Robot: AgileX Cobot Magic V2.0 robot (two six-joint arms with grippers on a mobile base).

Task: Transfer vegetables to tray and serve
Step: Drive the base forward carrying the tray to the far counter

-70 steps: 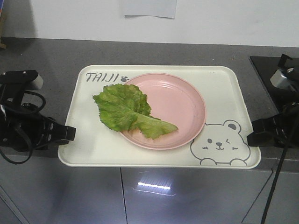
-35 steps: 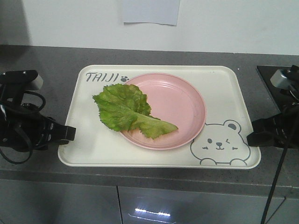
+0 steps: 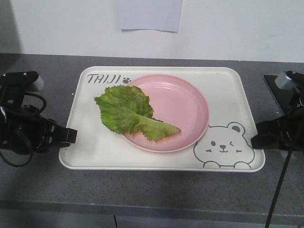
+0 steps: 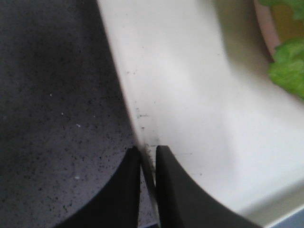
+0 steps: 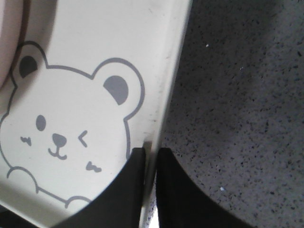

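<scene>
The tray (image 3: 228,95) is the reference item. It is held level above the grey speckled table (image 3: 156,194), with its long sides parallel to the table's front edge. A round pink plate (image 3: 183,107) sits on the tray, near the tray's centre. The lettuce leaf (image 3: 126,111) lies partly on the plate and partly over the plate's left rim, so that its frilly blade hangs above the tray floor left of the plate. Its paler stem points toward the bear face drawing (image 3: 223,146) at the tray's front right corner. The grey lettering (image 3: 101,79) occupies the tray's rear left corner.

The left pincer (image 3: 71,135) meets the tray at the left rim, near the front left corner. In the left wrist view, the left pincer (image 4: 148,164) has its two dark fingers drawn almost together, with the thin tray rim (image 4: 137,121) clamped in the narrow gap between them. The leaf (image 4: 287,66) appears at the far right of that view, well apart from the fingers.

The right pincer (image 3: 254,137) meets the tray at the right rim, beside the bear drawing. In the right wrist view, the right pincer (image 5: 151,159) is likewise nearly closed, gripping the tray rim (image 5: 164,95) just beside the bear's face

A white sheet (image 3: 149,14) hangs on the wall behind the tray
</scene>
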